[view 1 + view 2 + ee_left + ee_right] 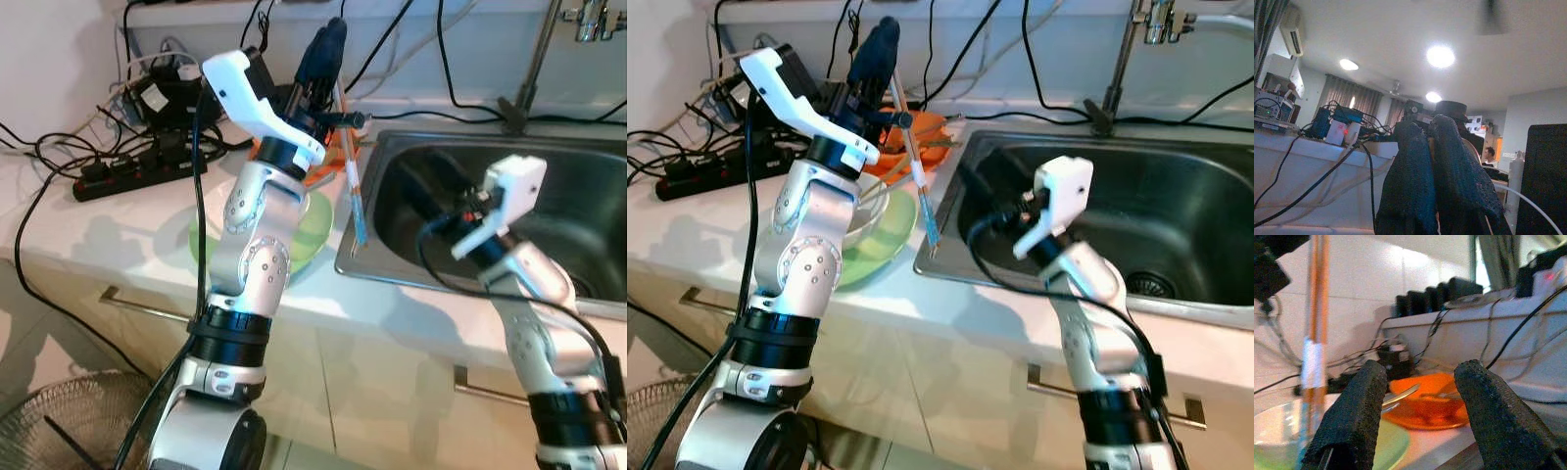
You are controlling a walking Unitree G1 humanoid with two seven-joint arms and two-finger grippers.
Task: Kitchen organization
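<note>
Clenched jaws of the left gripper (328,44) are pinching orange-and-blue chopsticks (919,176), dangling below over the steel sink's (1176,225) rim; the right gripper (1420,396) is being held spread nearby (empty). Slippage is risked, the grip being high.

Left gripper (328,44): black fingers, white wrist housing, silver arm. Chopsticks (351,176) in it: orange upper part, white band, blue tips. Right gripper (1420,396): black, rough-textured fingers; white housing. Plate (315,235) near the worktop's sink-side edge: light green, with a white bowl (865,220) on it. Dish (1430,406) behind: orange. Sink (1176,206): grey steel. Worktop (98,235): white. Power strip (137,176) at the back: black, black cables.
</note>
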